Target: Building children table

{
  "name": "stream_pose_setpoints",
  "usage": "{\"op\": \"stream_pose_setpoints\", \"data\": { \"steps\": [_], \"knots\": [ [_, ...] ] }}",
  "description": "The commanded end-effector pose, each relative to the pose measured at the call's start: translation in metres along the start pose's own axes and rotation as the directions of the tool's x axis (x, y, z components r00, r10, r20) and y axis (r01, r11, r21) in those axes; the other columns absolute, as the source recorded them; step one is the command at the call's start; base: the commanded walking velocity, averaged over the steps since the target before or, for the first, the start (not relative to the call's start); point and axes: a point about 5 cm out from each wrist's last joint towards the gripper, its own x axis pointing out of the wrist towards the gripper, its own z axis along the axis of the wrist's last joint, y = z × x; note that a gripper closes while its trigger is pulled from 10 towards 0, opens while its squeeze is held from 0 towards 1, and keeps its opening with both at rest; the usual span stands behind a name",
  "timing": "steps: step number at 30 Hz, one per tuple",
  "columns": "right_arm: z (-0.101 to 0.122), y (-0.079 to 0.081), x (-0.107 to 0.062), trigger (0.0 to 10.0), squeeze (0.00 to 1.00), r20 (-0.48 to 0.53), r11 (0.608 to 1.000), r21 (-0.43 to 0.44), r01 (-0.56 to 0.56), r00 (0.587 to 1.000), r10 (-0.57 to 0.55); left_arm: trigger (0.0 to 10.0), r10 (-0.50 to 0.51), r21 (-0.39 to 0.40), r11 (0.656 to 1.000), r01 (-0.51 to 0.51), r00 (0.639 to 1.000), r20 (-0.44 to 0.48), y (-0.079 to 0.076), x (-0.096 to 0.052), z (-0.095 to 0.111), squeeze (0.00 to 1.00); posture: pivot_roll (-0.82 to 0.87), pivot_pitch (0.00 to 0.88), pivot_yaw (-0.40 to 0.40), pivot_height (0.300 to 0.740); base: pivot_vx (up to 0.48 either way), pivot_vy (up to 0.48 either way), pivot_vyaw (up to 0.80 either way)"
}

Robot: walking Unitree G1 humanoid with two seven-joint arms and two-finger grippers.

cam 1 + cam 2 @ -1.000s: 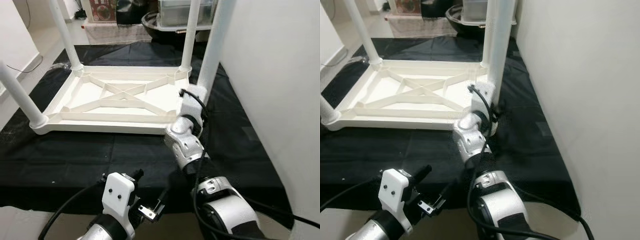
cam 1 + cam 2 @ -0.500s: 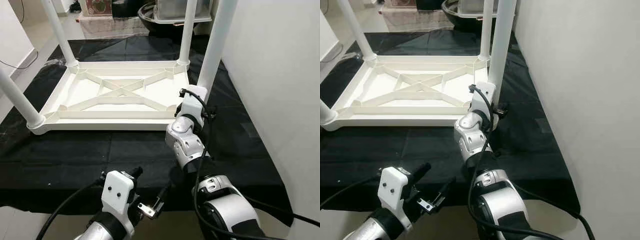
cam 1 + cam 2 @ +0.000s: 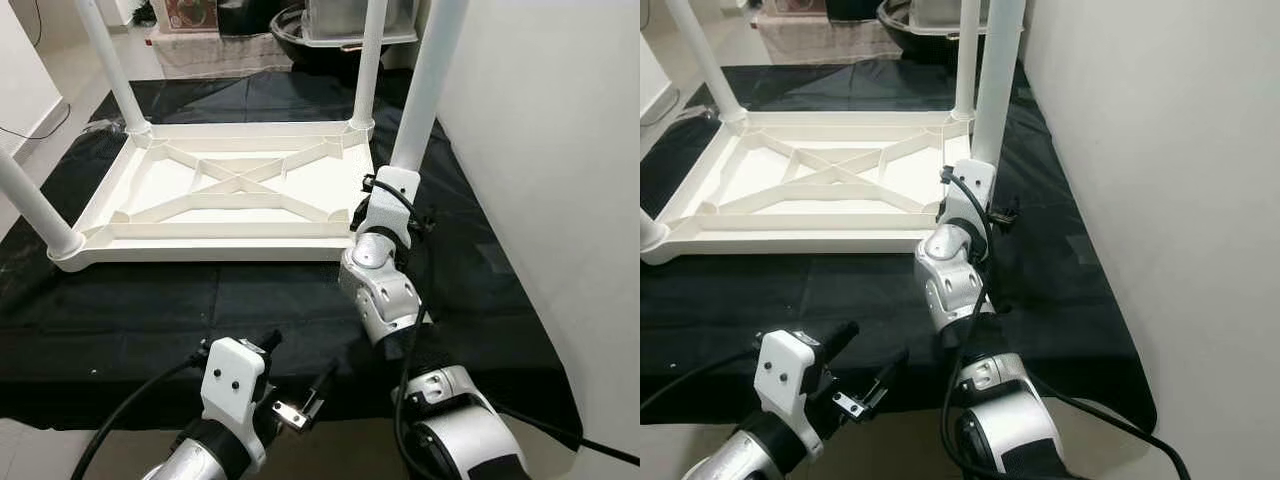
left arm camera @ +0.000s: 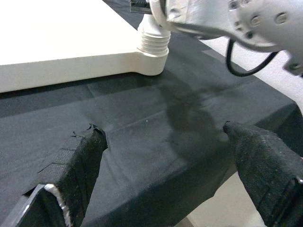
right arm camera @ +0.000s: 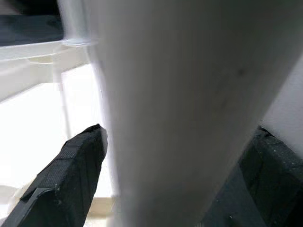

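Left eye view: the right gripper [image 5: 175, 156] reaches forward, fingers spread around the near right table leg [image 3: 425, 90]. The left gripper [image 4: 175, 165] hovers low over the black cloth [image 3: 150, 310], fingers spread, holding nothing.

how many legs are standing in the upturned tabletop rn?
4, one per corner of the tabletop: far-left leg, far-right leg, near-left leg, and near-right leg, which the right gripper straddles near its base.

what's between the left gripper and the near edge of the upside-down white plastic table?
Just bare black cloth between the left gripper and the white plastic table; the eye and left wrist views show it.
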Motion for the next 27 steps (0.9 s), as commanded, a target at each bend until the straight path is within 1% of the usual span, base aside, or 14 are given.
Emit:
{"op": "stream_pose_setpoints", "data": {
  "steps": [1, 5, 10, 13, 14, 17, 20, 22, 24, 26, 27],
  "knots": [
    [-0.027, 0.013, -0.023, 10.0, 0.00, -0.107, 0.991, 0.034, -0.131, 0.985, 0.134, 10.0, -0.004, 0.008, 1.000, 0.004, 1.000, -0.013, 0.001, 0.000, -0.004, 0.00, 0.08, 0.129, 0.003, 0.740, 0.000, 0.000, 0.00],
    [-0.030, 0.010, -0.022, 10.0, 0.00, -0.120, 0.988, 0.026, -0.153, 0.981, 0.155, 10.0, -0.003, 0.009, 1.000, 0.003, 1.000, -0.012, 0.003, 0.001, -0.005, 0.00, 0.07, 0.121, 0.004, 0.740, 0.000, 0.000, 0.00],
    [-0.033, -0.004, -0.016, 10.0, 0.00, -0.117, 0.988, -0.010, -0.156, 0.981, 0.154, 10.0, 0.001, 0.013, 1.000, -0.001, 1.000, 0.002, 0.005, 0.003, -0.003, 0.00, 0.07, 0.106, 0.007, 0.740, 0.000, 0.000, 0.00],
    [-0.035, -0.006, -0.015, 10.0, 0.00, -0.121, 0.986, -0.018, -0.167, 0.979, 0.164, 10.0, 0.002, 0.014, 1.000, -0.002, 1.000, 0.006, 0.005, 0.003, -0.002, 0.00, 0.07, 0.106, 0.007, 0.740, 0.000, 0.000, 0.00],
    [-0.035, -0.008, -0.015, 10.0, 0.00, -0.127, 0.981, -0.018, -0.194, 0.974, 0.190, 10.0, 0.003, 0.016, 1.000, -0.003, 1.000, 0.006, 0.006, 0.003, -0.002, 0.00, 0.07, 0.099, 0.007, 0.740, 0.000, 0.000, 0.00],
    [-0.035, -0.011, -0.015, 10.0, 0.00, -0.133, 0.978, -0.013, -0.206, 0.970, 0.202, 10.0, 0.002, 0.019, 1.000, -0.002, 1.000, 0.004, 0.007, 0.003, -0.003, 0.00, 0.07, 0.097, 0.009, 0.740, 0.000, 0.000, 0.00],
    [-0.035, -0.018, -0.014, 10.0, 0.00, -0.148, 0.963, 0.007, -0.268, 0.953, 0.266, 10.0, -0.004, 0.023, 1.000, 0.004, 1.000, -0.005, 0.008, 0.002, -0.006, 0.00, 0.06, 0.087, 0.015, 0.740, 0.000, 0.000, 0.00],
    [-0.034, -0.019, -0.014, 10.0, 0.00, -0.147, 0.960, 0.009, -0.281, 0.949, 0.279, 10.0, -0.005, 0.024, 1.000, 0.005, 1.000, -0.006, 0.008, 0.002, -0.006, 0.00, 0.06, 0.087, 0.015, 0.740, 0.000, 0.000, 0.00],
    [-0.034, -0.023, -0.016, 10.0, 0.00, -0.151, 0.948, -0.002, -0.320, 0.937, 0.316, 10.0, -0.005, 0.025, 1.000, 0.006, 1.000, -0.004, 0.008, 0.003, -0.006, 0.00, 0.07, 0.084, 0.014, 0.740, 0.000, 0.000, 0.00],
    [-0.034, -0.024, -0.017, 10.0, 0.00, -0.156, 0.943, -0.004, -0.332, 0.932, 0.327, 10.0, -0.006, 0.025, 1.000, 0.006, 1.000, -0.003, 0.008, 0.003, -0.006, 0.00, 0.07, 0.084, 0.014, 0.740, 0.000, 0.000, 0.00],
    [-0.034, -0.028, -0.018, 10.0, 0.00, -0.155, 0.940, -0.017, -0.342, 0.929, 0.335, 10.0, -0.005, 0.027, 1.000, 0.005, 1.000, -0.003, 0.009, 0.003, -0.005, 0.00, 0.06, 0.084, 0.014, 0.740, 0.000, 0.000, 0.00]
  ]
}}
